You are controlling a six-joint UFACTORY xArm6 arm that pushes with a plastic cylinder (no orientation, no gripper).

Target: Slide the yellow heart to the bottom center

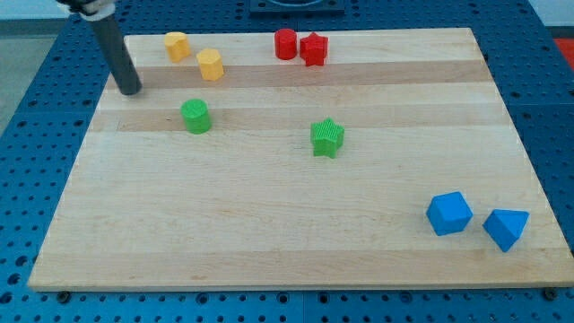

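My tip (131, 90) on the table (269, 242) near its left edge, no jaws on this rod, yellow heart (177, 46) just right above it by the top edge, yellow block (210, 65) beside, green cylinder (195, 116) below, bottom center bare wood.

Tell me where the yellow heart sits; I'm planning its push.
The yellow heart sits at the view's top left, beside the yellow hexagon, right of my tip.

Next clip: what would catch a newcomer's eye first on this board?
Probably the dark rod at the view's top left, my tip resting left of the two yellow blocks. Then the colour pairs: two red blocks touching at top centre, two blue blocks at bottom right.
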